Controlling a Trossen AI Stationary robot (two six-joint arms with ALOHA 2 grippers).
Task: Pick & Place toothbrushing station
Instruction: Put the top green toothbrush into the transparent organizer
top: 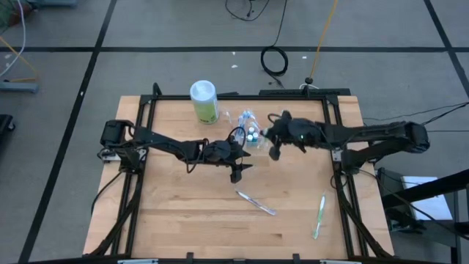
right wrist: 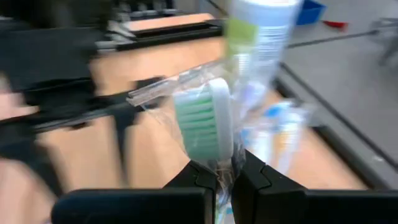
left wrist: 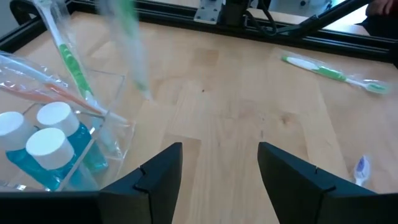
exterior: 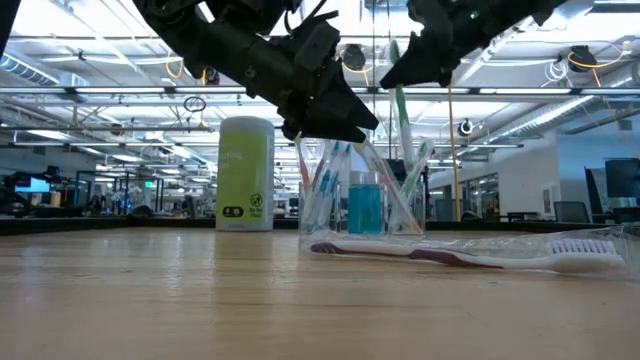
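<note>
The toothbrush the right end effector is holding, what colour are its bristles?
Green bristles on a white head, wrapped in clear plastic: the toothbrush shows best in the right wrist view.

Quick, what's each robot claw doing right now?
Left gripper: open, holding nothing, beside the clear cup.
Right gripper: shut on a wrapped green toothbrush.

Bright, even overhead light; ceiling strip lamps glare in the low view; the right wrist view smears with motion blur.
</note>
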